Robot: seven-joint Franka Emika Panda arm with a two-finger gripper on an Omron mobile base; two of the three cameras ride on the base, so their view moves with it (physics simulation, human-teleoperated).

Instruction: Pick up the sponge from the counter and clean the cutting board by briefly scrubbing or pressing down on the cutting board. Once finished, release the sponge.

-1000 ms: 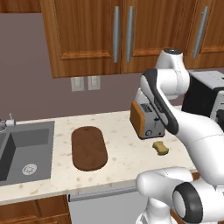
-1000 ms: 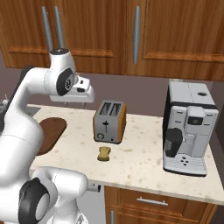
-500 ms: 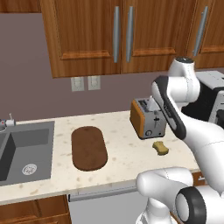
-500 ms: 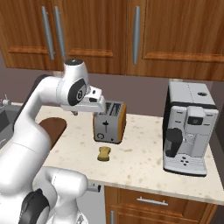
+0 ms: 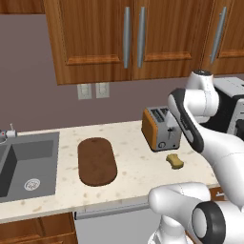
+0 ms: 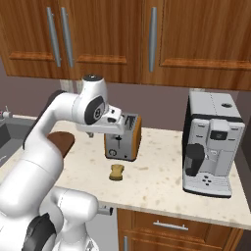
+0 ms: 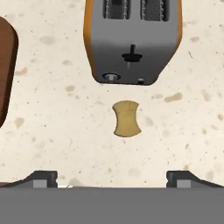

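Observation:
The sponge (image 7: pixel 126 118), a small yellow-tan block with pinched sides, lies on the beige speckled counter (image 7: pixel 52 127) just in front of the toaster. It also shows as the sponge (image 5: pixel 175 161) and the sponge (image 6: pixel 116 171) in the base views. My gripper (image 7: pixel 113 178) hangs well above it, open, its fingertips (image 7: pixel 43 177) wide apart with nothing between them. The dark brown cutting board (image 5: pixel 97 162) lies flat to the sponge's left, and its edge (image 7: pixel 6 65) shows in the hand view.
A silver and orange toaster (image 5: pixel 160 128) stands right behind the sponge. A coffee machine (image 6: pixel 211 144) sits further right. The grey sink (image 5: pixel 24 164) is sunk into the counter left of the board. Wooden cabinets (image 5: pixel 128 38) hang above.
The arm has swung right and down, from above the board's side of the counter to over the toaster and sponge. The jaws have opened slightly wider.

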